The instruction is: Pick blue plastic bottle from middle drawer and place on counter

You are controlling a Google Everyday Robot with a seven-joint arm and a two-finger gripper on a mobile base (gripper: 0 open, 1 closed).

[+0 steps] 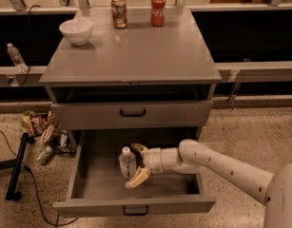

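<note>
The blue plastic bottle [127,162] stands upright on the floor of the open middle drawer [91,184], white cap up. My gripper [134,165] reaches in from the right on a white arm. Its two tan fingers are spread, one behind the bottle and one in front of it, close on the bottle's right side, not closed on it. The counter [136,56] is the grey cabinet top above.
On the counter stand a white bowl [76,30], a brownish can [119,13] and a red cola can [158,10]. A shut drawer front with a black handle [132,113] sits above the open drawer. Snack bags and litter [43,132] lie on the floor at left.
</note>
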